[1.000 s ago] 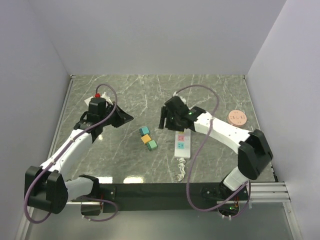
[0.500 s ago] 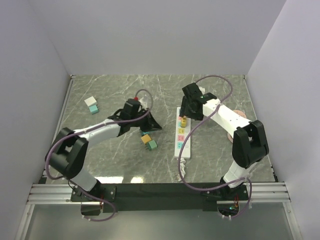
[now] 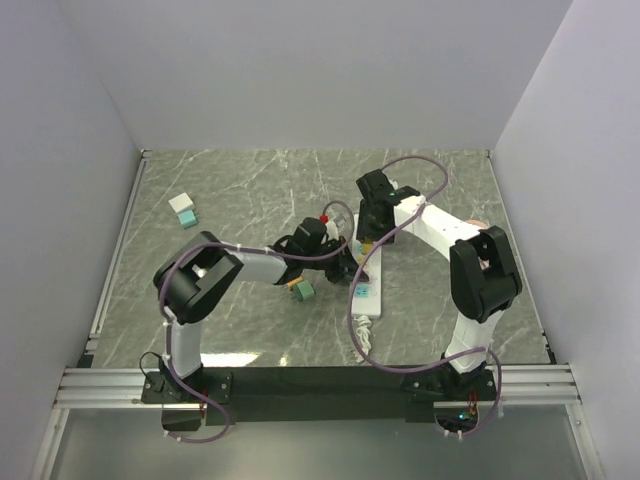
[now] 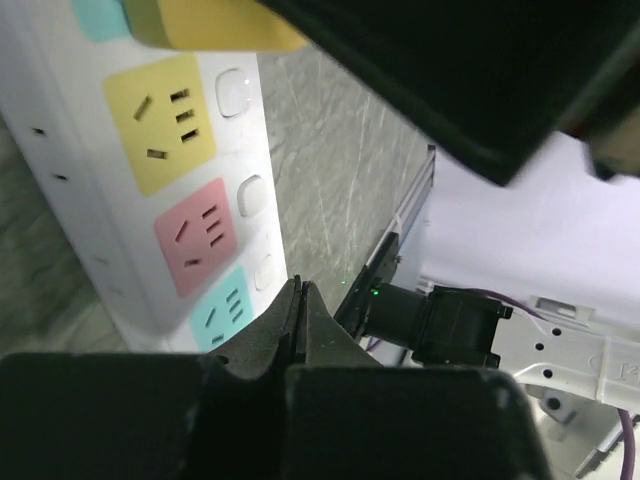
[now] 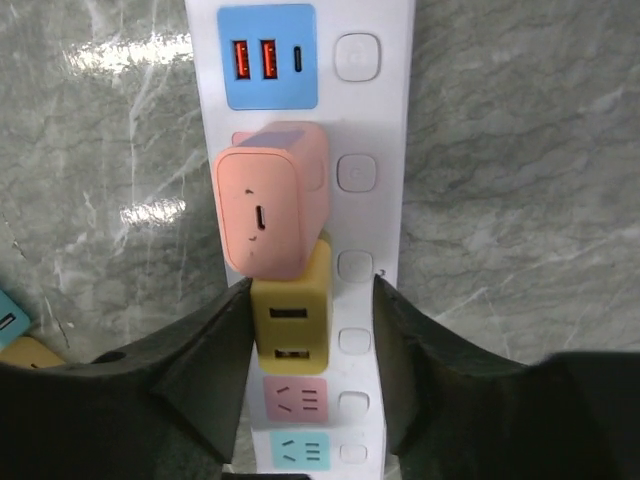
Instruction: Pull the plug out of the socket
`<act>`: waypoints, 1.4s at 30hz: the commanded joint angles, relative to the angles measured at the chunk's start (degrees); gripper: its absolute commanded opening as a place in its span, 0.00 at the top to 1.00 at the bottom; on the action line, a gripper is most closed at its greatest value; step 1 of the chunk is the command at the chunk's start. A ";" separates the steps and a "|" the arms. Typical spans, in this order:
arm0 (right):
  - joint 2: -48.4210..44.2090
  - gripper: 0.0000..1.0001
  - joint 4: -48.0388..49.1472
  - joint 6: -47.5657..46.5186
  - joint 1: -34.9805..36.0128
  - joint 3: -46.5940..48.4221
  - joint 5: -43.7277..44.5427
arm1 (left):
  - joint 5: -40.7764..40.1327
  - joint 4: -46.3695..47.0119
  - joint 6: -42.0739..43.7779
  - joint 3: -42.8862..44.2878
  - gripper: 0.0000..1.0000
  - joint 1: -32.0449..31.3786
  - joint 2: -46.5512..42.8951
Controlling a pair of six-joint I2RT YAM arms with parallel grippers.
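The right pincer (image 5: 312, 300) is spread around the yellow plug (image 5: 290, 325); squeeze tight, then pull straight off the socket (image 5: 385, 120). The left pincer (image 4: 297, 295) is pressed together.

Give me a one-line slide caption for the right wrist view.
Right hand open astride the yellow plug, seated in the white socket beside a pink plug; grip not yet closed.

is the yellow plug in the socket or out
In: the yellow plug sits on the socket, right beside the pink plug.

Yellow plug (image 4: 210, 25) half beyond left-wrist frame edge
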 commanded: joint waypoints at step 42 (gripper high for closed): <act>-28.97 1.00 4.43 5.25 -1.81 -8.19 -8.30 | -15.82 -17.53 4.60 6.71 1.00 1.42 -11.72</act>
